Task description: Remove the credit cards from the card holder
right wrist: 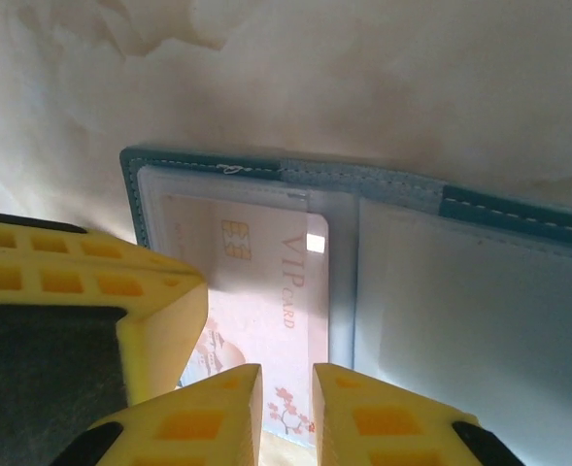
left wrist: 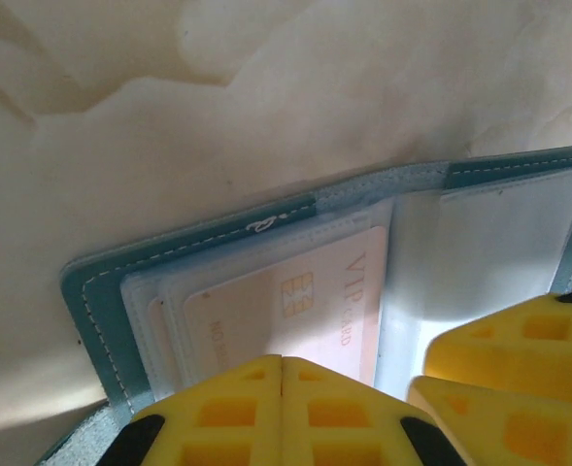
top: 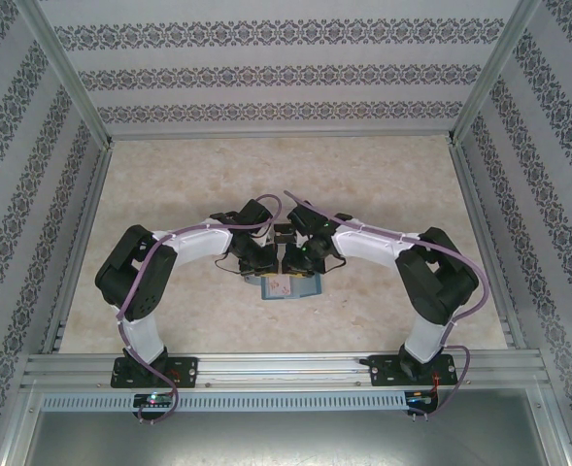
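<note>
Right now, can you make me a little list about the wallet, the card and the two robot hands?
wallet: teal, lying open on the table
card: pink, says VIP, inside a clear pocket
left gripper: shut, tips at the card's near edge
right gripper: fingers slightly apart, above the card

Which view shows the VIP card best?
The right wrist view: the card is close, with its chip, lettering and flower print readable. The left wrist view shows it too, but the shut left hand covers its lower part. In the top view it is a small pale patch in the holder.
</note>
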